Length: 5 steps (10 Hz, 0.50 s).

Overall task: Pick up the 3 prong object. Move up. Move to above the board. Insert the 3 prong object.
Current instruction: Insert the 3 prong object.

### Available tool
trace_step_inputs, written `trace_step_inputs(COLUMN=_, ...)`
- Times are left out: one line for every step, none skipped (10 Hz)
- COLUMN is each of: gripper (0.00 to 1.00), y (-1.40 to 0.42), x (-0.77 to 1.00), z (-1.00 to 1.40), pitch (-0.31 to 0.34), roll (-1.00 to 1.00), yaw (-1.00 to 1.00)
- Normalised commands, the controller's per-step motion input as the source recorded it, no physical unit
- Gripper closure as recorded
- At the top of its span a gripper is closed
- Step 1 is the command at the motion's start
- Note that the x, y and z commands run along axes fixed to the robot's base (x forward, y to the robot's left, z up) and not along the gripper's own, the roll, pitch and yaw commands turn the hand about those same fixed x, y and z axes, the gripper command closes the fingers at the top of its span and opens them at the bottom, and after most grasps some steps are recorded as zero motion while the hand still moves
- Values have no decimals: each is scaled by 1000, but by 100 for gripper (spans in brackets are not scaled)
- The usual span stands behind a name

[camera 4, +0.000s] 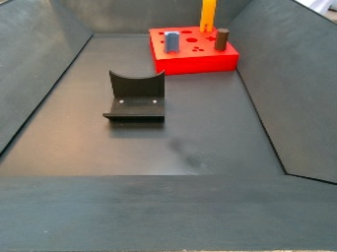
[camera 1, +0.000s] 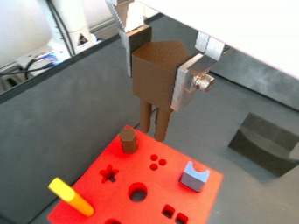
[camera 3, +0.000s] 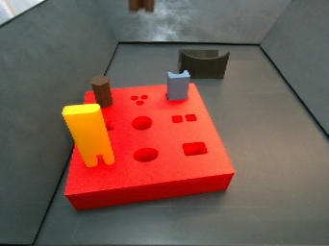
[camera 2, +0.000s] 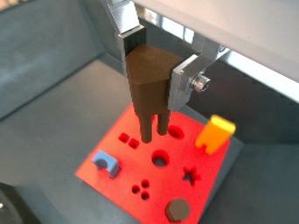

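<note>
Tool [camera 2: 158, 72] clamps 3 prong object [camera 2: 149, 92] above board [camera 2: 146, 166].

One gripper [camera 2: 149, 54] hangs above one red board [camera 3: 193, 178], clamping one brown 3 prong object [camera 2: 149, 86] (two prongs show clearly in both wrist views). Three pieces stand on the board: one yellow block [camera 3: 87, 135], one blue block [camera 3: 178, 86], one dark cylinder [camera 3: 100, 89]. One fixture [camera 4: 134, 96] sits on the floor.
</note>
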Motion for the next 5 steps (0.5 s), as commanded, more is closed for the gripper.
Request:
trace_step_inputs(gripper=100, y=237, x=-291, z=-723, pitch=-194, roll=-14, yaw=-497)
trace_step_inputs(gripper=100, y=254, x=-266, z=-720, pitch=-194, roll=-20, yaw=-489)
trace_step_inputs(gripper=100, y=283, x=-194, z=-737, pitch=-183, roll=-33, yaw=-489)
trace_step_inputs(gripper=100, y=77, x=-131, z=-597, pitch=-204, roll=-124, yaw=-674)
trace_step_inputs(gripper=100, y=0, x=0, z=-551, pitch=-201, roll=-156, yaw=-869)
